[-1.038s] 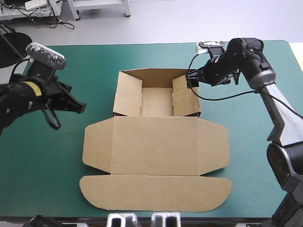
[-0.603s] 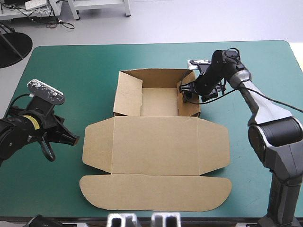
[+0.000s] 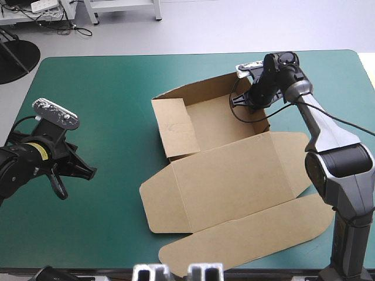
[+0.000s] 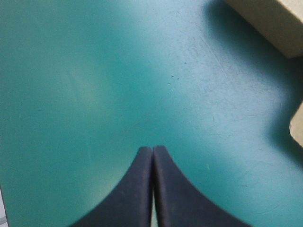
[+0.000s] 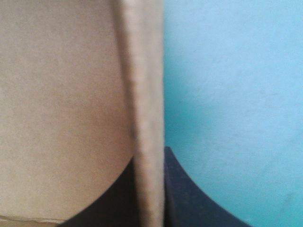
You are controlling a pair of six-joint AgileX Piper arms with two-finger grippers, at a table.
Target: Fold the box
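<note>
The brown cardboard box (image 3: 234, 175), an open tray with its lid spread flat, lies skewed on the teal-green table cover (image 3: 111, 88), its rounded lid flap at the near edge. Well apart to its left, the left gripper (image 3: 91, 174) holds its black fingers pressed together over bare cover. Farther back, the right gripper (image 3: 251, 104) is clamped on the tray's right wall.

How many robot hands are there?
2. The left hand is shut, empty, over the teal-green cover, left of the box. The right hand is shut on the box's far right wall.
</note>
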